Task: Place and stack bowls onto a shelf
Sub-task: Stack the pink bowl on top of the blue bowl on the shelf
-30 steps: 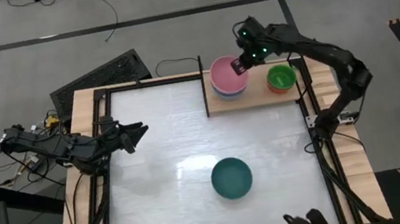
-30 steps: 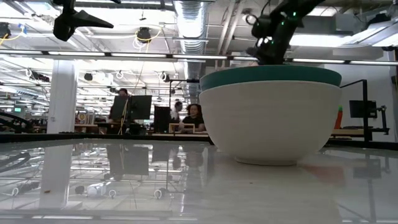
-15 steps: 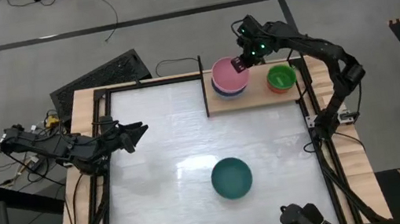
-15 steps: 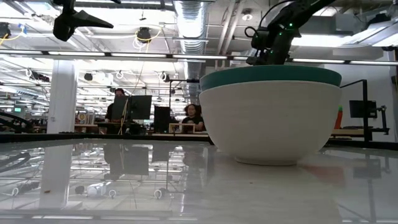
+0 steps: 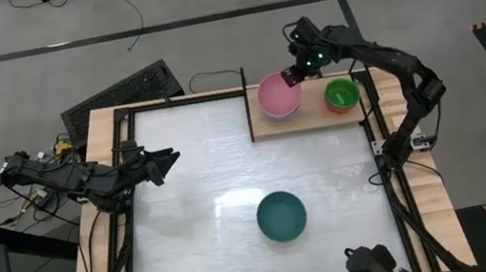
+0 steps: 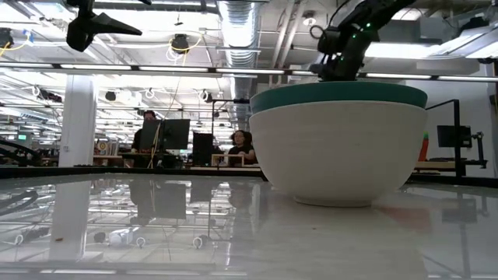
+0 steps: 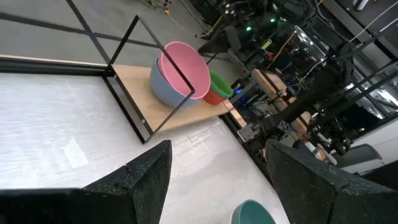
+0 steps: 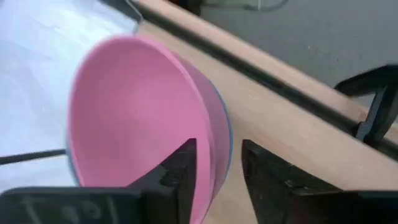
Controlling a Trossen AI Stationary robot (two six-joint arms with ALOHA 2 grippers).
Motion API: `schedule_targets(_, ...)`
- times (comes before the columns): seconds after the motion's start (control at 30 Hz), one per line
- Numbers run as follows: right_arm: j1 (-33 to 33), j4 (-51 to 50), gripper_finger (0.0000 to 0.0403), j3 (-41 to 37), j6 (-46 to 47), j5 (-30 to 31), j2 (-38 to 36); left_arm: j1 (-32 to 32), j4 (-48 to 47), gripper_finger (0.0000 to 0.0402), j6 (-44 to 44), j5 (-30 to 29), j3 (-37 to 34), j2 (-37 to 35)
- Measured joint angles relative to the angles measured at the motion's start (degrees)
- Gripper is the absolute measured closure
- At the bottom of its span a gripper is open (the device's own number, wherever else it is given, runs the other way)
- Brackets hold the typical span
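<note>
A pink bowl point(image 5: 279, 97) sits nested in a blue bowl point(image 7: 163, 90) on the left half of the wooden shelf point(image 5: 317, 117) at the table's far right. Beside it a green bowl point(image 5: 341, 94) rests in a red one point(image 7: 214, 98). My right gripper point(image 8: 217, 149) is open at the pink bowl's far right rim point(image 8: 214, 134), one finger inside the bowl and one outside, apart from the wall as far as it shows. A teal bowl point(image 5: 281, 215) sits in a white bowl point(image 6: 338, 155) on the tabletop's near middle. My left gripper point(image 5: 169, 159) waits open at the table's left.
Thin black posts and rails point(image 5: 247, 106) frame the shelf's left side and top. A black frame point(image 5: 379, 144) runs along the table's edges. A large black panel lies beyond the far left corner. People sit at desks in the room behind.
The pink bowl has sunk level into the blue bowl. It stood higher before, with the blue bowl's near rim showing below it. My right gripper has kept its place over the bowl's far right rim.
</note>
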Motion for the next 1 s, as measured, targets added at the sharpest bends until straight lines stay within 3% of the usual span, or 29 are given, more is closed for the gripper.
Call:
schedule_targets(0.2,0.0,5.5,0.0248,0.1,-1.1,0.3,-5.7,0.0,0.0,0.0157,0.0,0.3,0.0,0.0)
schedule_targets(0.3,-0.1,5.6,0.0297,0.2,-1.4,-1.5,-7.1,0.0,0.0,0.0157,0.2,0.4,0.0,0.0)
schedule_targets(0.43,-1.9,4.0,0.0383,-0.1,-2.7,-8.8,-5.8,0.0,0.0,0.0157,0.6,0.3,0.0,0.0)
schedule_targets(1.0,-3.5,1.7,0.0379,0.0,-6.0,-10.1,4.4,0.0,0.0,0.0157,0.5,0.0,0.0,0.0)
